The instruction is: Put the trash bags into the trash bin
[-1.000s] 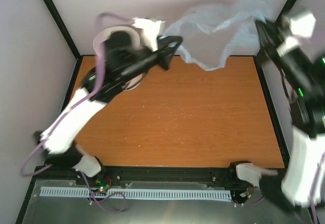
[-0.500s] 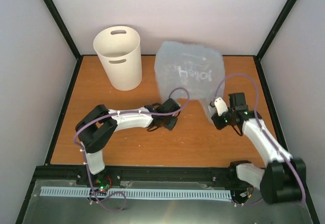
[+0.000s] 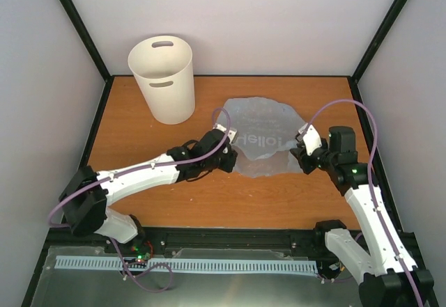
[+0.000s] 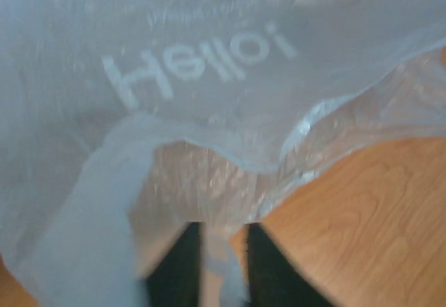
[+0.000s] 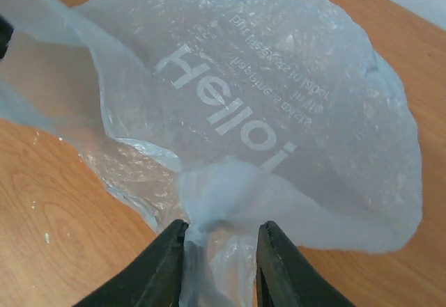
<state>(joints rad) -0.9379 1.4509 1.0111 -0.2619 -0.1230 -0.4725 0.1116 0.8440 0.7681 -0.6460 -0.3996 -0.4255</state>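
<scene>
Bin stands upright at the far left corner of the table, just where it stood half a second ago, its mouth open and nothing in it that the overhead view shows. The left gripper now reaches out above the wood, and the bag, which a moment ago was held up like a sheet between the two arms, has sunk to lie spread on the table right of centre, well apart from the bin. The right gripper has come down with it at the bag's right edge. By my reading the bag is no closer to going in: it is flat and wide, so it would need lifting again and gathering before it can be carried left to the rim. From above, neither grip can be judged. The left wrist view settles one, its dark fingers slightly parted and opening, with film loose between them. The right wrist view settles the other, its fingers parted and opening too, with film loose in the gap. Both also show the "Hello!" lettering clearly.
</scene>
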